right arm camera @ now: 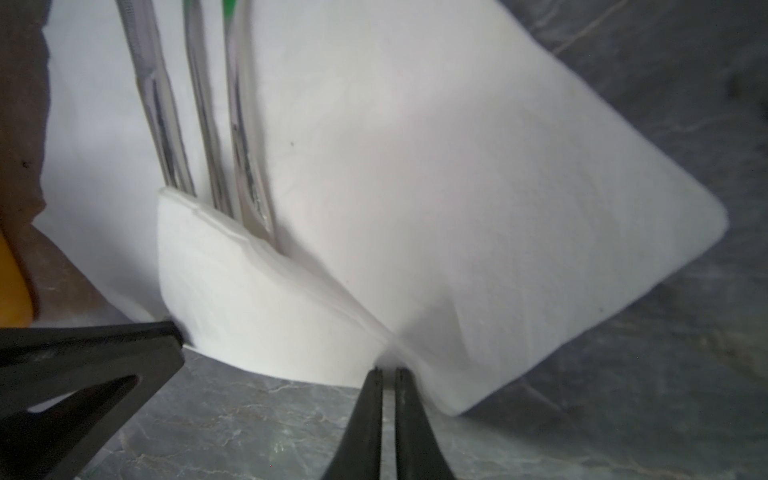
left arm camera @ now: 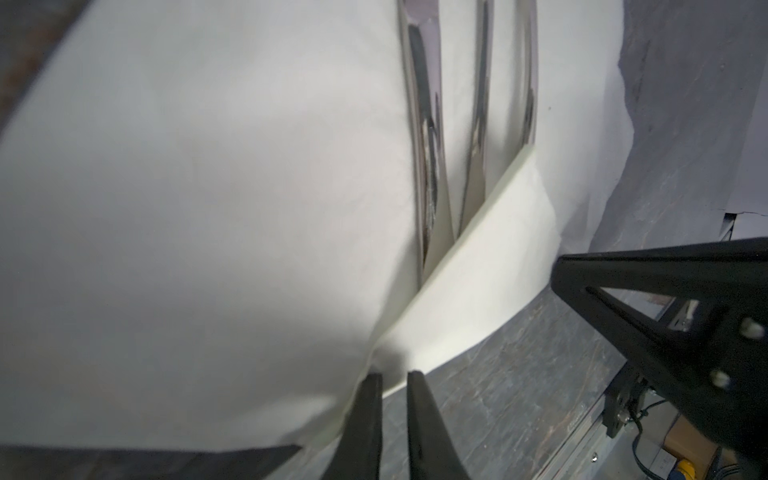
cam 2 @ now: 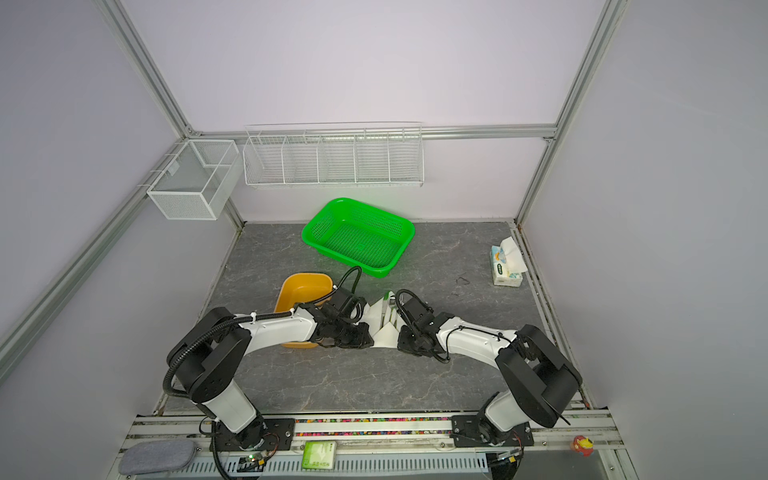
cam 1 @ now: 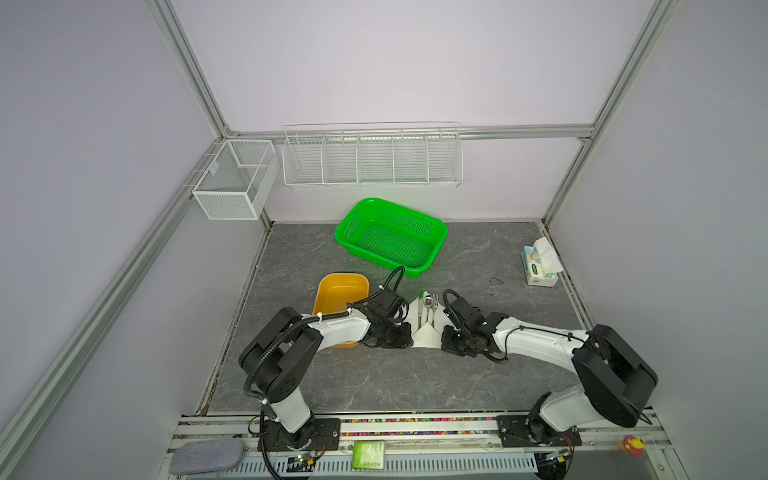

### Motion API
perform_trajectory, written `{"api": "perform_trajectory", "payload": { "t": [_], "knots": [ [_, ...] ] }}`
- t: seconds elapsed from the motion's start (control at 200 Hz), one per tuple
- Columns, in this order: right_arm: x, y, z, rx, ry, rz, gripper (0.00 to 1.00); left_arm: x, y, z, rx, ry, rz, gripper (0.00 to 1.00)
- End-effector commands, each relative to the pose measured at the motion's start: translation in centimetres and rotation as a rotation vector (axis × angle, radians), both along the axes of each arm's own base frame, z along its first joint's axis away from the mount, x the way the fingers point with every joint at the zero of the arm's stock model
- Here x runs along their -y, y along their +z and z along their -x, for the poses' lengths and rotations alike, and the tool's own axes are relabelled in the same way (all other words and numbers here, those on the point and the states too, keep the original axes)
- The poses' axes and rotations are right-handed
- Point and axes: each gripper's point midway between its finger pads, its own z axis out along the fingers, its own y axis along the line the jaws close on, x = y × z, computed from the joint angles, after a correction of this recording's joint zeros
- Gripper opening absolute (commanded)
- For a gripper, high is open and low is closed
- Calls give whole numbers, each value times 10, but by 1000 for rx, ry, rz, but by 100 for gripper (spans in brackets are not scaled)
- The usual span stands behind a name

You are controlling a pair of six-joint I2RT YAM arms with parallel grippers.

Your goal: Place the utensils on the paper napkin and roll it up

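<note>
Between the left gripper (left arm camera: 394, 376) and right gripper (right arm camera: 388, 372), each clamping tight on the thin white paper napkin (right arm camera: 457, 187), slim silver metal utensils (right arm camera: 205, 124) are lying; both should be rolling forward evenly.

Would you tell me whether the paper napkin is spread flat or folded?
Partly folded: the paper napkin has its near edge turned over the utensils.
</note>
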Motion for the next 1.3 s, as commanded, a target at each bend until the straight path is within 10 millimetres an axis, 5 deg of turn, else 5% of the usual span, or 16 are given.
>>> {"api": "perform_trajectory", "payload": {
  "t": [0.0, 0.155, 0.275, 0.705, 1.295],
  "knots": [
    [15, -9, 8, -33, -11, 64, 13, 4, 22, -6, 30, -12, 23, 19],
    [9, -5, 5, -28, -8, 36, 13, 22, 70, -17, 93, -17, 133, 22],
    [9, -5, 5, -27, -11, 35, 13, 38, 83, -11, 73, -47, 220, 21],
    [8, -6, 8, -31, -11, 16, 13, 72, 55, 2, -31, -123, 240, 18],
    [5, -2, 6, -17, -1, 4, 13, 72, 6, 2, -59, -111, 82, 16]
  ]
}}
